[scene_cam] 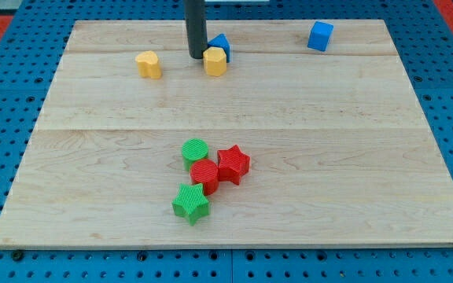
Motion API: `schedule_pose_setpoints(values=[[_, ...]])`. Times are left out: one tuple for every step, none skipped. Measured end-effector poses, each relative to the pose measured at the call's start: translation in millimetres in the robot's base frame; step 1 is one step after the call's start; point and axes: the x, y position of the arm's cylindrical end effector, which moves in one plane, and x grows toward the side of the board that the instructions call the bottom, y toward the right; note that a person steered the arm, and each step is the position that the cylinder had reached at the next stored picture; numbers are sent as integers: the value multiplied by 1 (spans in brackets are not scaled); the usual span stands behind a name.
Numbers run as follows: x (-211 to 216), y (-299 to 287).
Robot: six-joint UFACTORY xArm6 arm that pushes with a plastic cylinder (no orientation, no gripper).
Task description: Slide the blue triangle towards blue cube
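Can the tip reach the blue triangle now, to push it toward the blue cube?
Probably yes. My tip is just left of the blue triangle, with no block between. The yellow block touching its front may get dragged along.

I see the blue triangle (222,43) top centre (partly hidden), and the blue cube (319,36) well apart, upper right.

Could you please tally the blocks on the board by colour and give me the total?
Blue: 2, the triangle and the cube
Yellow: 2, one at the view's left, one beside my tip
Green: 2, round and star
Red: 2, star and another
Total: 8
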Motion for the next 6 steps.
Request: schedule_pose_setpoints(values=[[-13, 41], [-13, 12], [-14, -24], [-29, 52], [-17, 100], [6, 100]])
